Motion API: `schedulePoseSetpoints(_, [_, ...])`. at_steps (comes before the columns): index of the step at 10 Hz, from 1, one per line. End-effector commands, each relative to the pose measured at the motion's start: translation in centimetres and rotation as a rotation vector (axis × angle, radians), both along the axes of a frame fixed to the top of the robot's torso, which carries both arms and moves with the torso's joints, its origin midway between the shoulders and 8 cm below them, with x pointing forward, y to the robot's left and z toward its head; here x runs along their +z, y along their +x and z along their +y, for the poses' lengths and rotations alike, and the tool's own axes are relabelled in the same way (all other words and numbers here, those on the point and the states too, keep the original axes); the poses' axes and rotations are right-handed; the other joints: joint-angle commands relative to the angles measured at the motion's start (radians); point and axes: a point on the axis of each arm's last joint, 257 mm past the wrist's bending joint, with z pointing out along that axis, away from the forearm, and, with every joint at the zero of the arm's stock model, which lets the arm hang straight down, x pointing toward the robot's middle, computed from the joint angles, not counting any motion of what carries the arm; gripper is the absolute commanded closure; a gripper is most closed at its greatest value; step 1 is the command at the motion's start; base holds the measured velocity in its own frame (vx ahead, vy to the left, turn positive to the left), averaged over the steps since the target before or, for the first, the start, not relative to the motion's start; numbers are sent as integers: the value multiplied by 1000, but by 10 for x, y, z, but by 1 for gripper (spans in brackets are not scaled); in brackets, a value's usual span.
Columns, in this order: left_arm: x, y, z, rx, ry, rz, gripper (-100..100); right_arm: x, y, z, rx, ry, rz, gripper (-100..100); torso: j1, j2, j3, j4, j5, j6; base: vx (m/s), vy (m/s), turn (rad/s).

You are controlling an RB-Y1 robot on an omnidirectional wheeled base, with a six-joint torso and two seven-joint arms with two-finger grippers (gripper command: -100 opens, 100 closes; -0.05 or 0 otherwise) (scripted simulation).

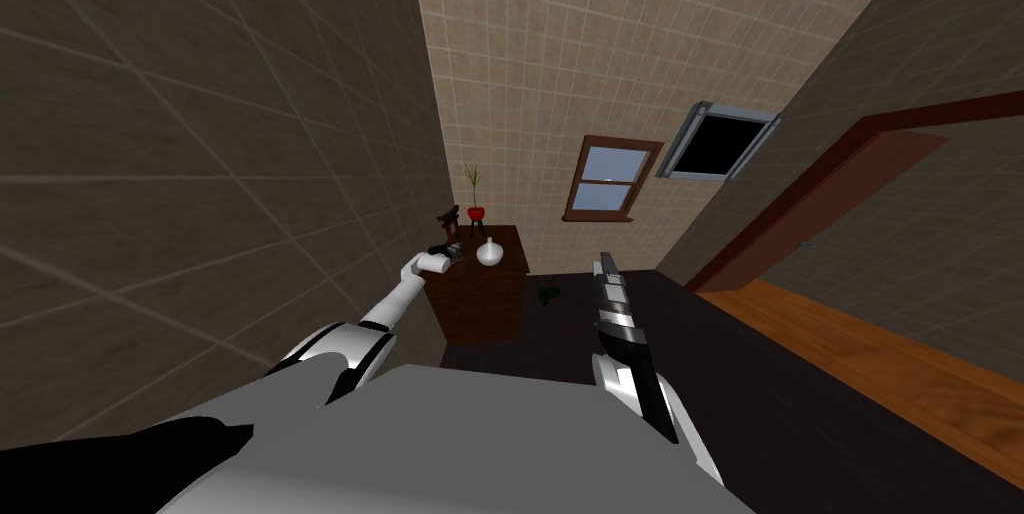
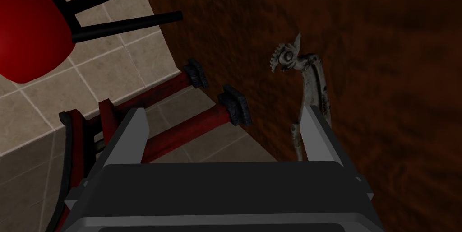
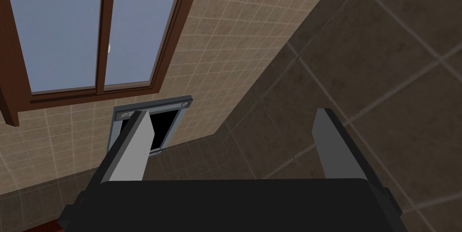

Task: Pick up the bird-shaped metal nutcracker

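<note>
Alignment is occupying the left tool (image 2: 223,111), which is hovering with its two fingers spread wide and gripping nothing. It is hanging over the dark wooden table (image 2: 388,62) that is standing far off on the left against the wall. The bird-shaped nutcracker (image 2: 310,85) is lying flat on that table. It is looking grey and metallic, with its crested head pointing away from the tool and its long handles running back toward it.

The handles are sitting just inside one finger (image 2: 318,139), close enough that I cannot tell whether they are touching it, rather than midway across the gap. I am judging the grip to be off-centre. The hand is probably needing a small sideways shift before closing, or that finger could be landing on the handles and shoving the piece away instead of pinching it.

A red wooden piece with dark end caps (image 2: 198,121) is crowding the other finger, so the approach is having little room on that side. Farther off, a red pot (image 2: 27,30) is sitting on black legs (image 2: 126,21), and a white vase (image 1: 489,254) is standing just right of the tool.

On the right, the right tool (image 3: 233,113) is being held out forward, fingers parted and empty, likely kept clear of the work.
</note>
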Motion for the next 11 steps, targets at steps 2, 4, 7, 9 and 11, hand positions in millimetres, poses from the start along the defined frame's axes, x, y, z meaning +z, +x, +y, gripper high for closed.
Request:
schedulePoseSetpoints(2, [-16,-2,13,31,2,76,-100,0,0,0,0,0,0,0,0,0,0,0,0,0,7,-15,-21])
schedulePoseSetpoints(4, [-18,-1,25,58,10,138,-100,0,0,0,0,0,0,0,1,0,0,0,0,0,9,-19,-65])
schedulePoseSetpoints(7, [-27,-6,41,98,13,217,-100,0,0,0,0,0,0,0,1,0,0,0,0,-1,13,-16,-37])
schedulePoseSetpoints(9, [-30,-11,55,134,15,286,-100,0,0,0,0,0,0,0,1,0,0,0,0,0,13,-12,-67])
schedulePoseSetpoints(11, [-33,-18,67,170,14,351,-100,0,0,0,0,0,0,0,1,-1,0,0,0,0,23,-16,-61])
